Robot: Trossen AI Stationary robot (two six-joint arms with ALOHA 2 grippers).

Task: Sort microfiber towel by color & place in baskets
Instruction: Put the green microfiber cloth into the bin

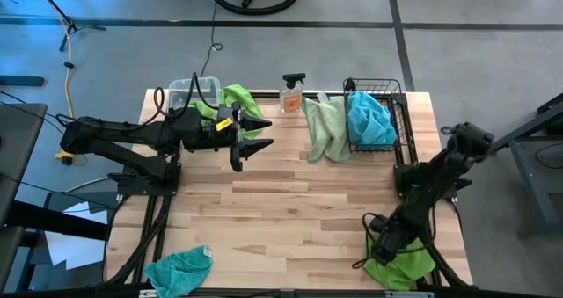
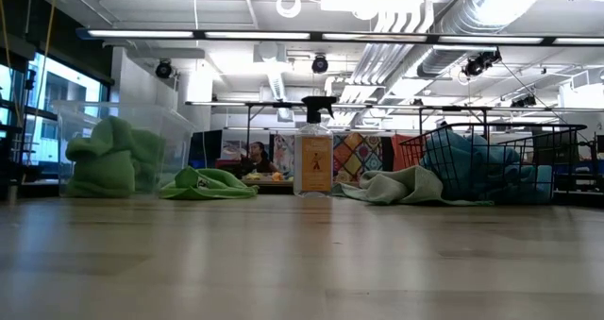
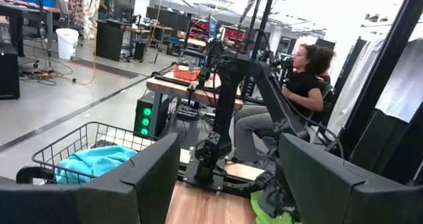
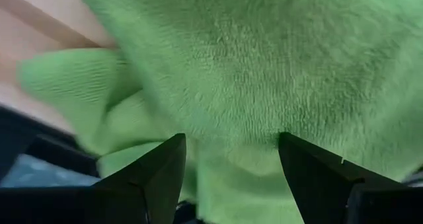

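My right tool (image 4: 231, 159) is spread wide and hanging right over a lime green towel (image 1: 400, 263) bunched at the near right corner of the table (image 1: 290, 210), not pinching anything yet. It looks soft, light and floppy, so I'd bite a raised fold near the middle instead of a flat edge. It's too crumpled to have a real long axis or pointing direction. My left tool (image 1: 255, 133) is spread too, empty, up by the clear tub (image 1: 186, 89). Blue ones sit in the wire basket (image 1: 400, 113).
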